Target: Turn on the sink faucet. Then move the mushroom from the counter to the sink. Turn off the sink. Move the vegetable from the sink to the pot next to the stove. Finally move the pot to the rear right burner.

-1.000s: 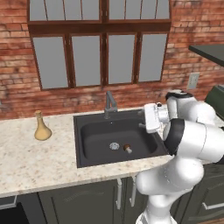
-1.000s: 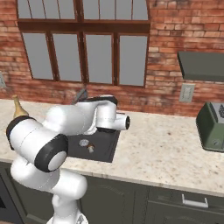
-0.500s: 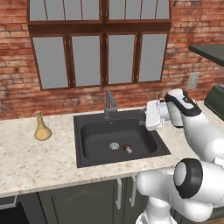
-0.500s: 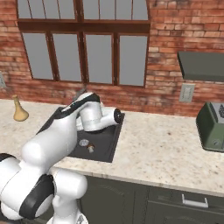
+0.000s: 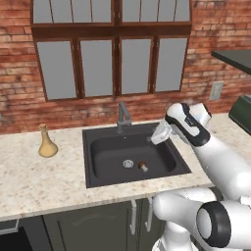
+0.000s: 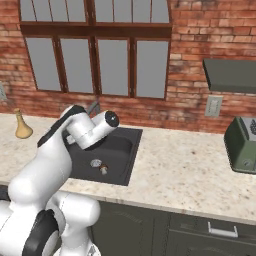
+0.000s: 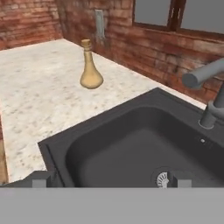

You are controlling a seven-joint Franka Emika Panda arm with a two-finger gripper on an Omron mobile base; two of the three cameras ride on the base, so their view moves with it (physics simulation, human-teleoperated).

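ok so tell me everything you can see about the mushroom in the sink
The mushroom is a small piece with a brown cap and a pale stem end, lying on its side on the dark floor of the sink. It sits just right of the round metal drain, close beside it; whether they touch is too small to tell. The right base view shows it the same way, next to the drain. Nothing grips it: the gripper hangs open above the basin's right side, apart from it. No water is visible on it.

The mushroom (image 5: 143, 166) lies in the sink (image 5: 98, 171), right of the drain (image 5: 128, 163), before the faucet (image 5: 122, 116).
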